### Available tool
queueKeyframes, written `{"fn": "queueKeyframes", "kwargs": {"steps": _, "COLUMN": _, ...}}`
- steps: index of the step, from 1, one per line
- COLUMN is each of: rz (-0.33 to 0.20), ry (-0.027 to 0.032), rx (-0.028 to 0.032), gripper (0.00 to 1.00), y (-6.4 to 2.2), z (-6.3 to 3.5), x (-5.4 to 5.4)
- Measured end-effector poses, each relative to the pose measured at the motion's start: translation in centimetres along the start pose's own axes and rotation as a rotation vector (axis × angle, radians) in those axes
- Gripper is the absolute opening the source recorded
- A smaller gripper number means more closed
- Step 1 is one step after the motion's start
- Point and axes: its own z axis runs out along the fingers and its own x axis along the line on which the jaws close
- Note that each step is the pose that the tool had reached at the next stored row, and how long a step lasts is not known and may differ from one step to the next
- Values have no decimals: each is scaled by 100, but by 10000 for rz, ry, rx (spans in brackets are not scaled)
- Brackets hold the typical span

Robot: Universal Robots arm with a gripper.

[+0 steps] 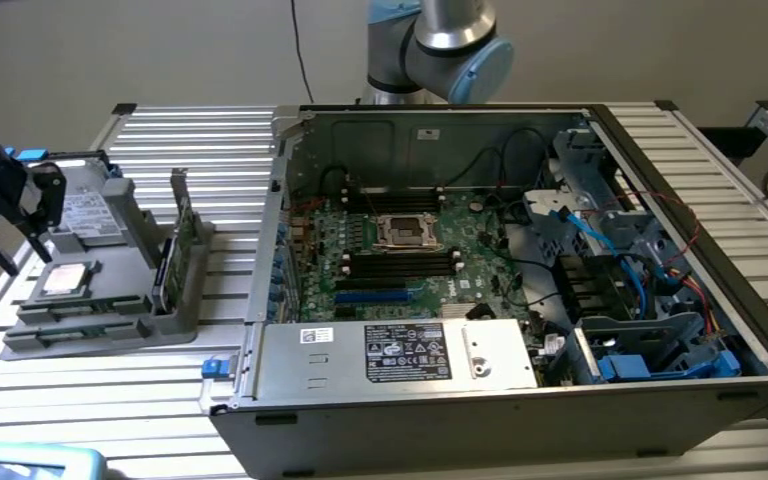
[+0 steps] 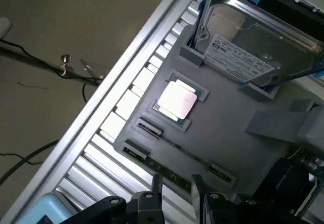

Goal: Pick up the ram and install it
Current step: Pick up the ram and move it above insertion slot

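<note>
Green thin ram stick [image 2: 171, 175] stands edge-up in the grey plastic tray [image 2: 228, 133], at six o'clock of the silver processor [image 1: 65, 281], exterior view. Black gripper [image 2: 175, 181] above it, fingers [image 2: 156, 189] apart. Light, stiff, brittle; likely best pinched across its faces mid-length.

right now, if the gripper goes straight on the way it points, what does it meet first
Most likely the ram, set on edge in the grey holder. It runs right between the fingertips of the open gripper. How far off it is I cannot judge.
</note>
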Motion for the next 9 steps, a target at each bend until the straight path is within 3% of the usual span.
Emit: {"fn": "queueKeyframes", "kwargs": {"steps": 9, "rz": -1631, "ry": 84, "rx": 66, "gripper": 36, "y": -1, "z": 27, "x": -1}}
